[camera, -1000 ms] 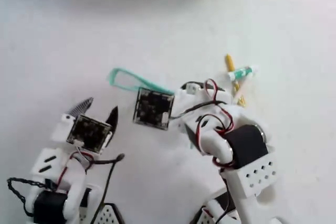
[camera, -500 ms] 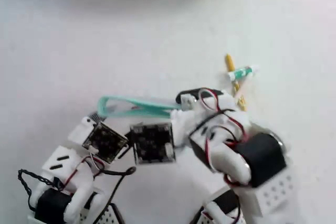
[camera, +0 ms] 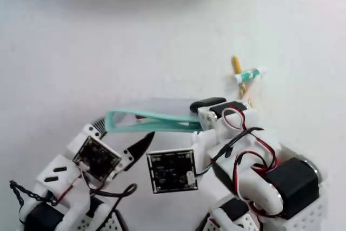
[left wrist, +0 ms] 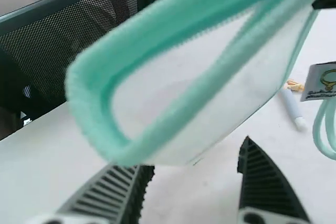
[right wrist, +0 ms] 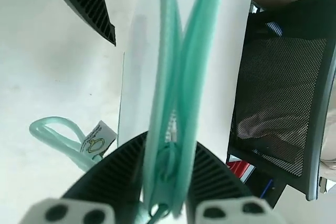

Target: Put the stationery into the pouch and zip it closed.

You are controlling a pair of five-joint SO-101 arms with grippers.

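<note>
View from above: a white table with my 2 arms at its near edge.

My right gripper is clamped on the right end of the pouch, a flat, clear pouch edged with a mint-green zip. The zip band runs up between my 2 dark fingers, which press it from both sides. The pouch stretches leftward from that grip, edge up and raised off the table. Its mouth gapes open along the zip (my left wrist camera looks straight into the opening).

My left gripper is spread wide and holds nothing. Its 2 ribbed fingers sit just near of the pouch's left end, 1 to each side. I cannot tell whether either finger touches the pouch.

The stationery lies on the table, far and right of the pouch and apart from it. It is a yellow pencil with a white-and-green pen lying across it.

A mint-green cord loop with a small paper tag hangs from the pouch's gripped end, close beside my right gripper. A dark mesh chair back stands beyond the table's edge.
</note>
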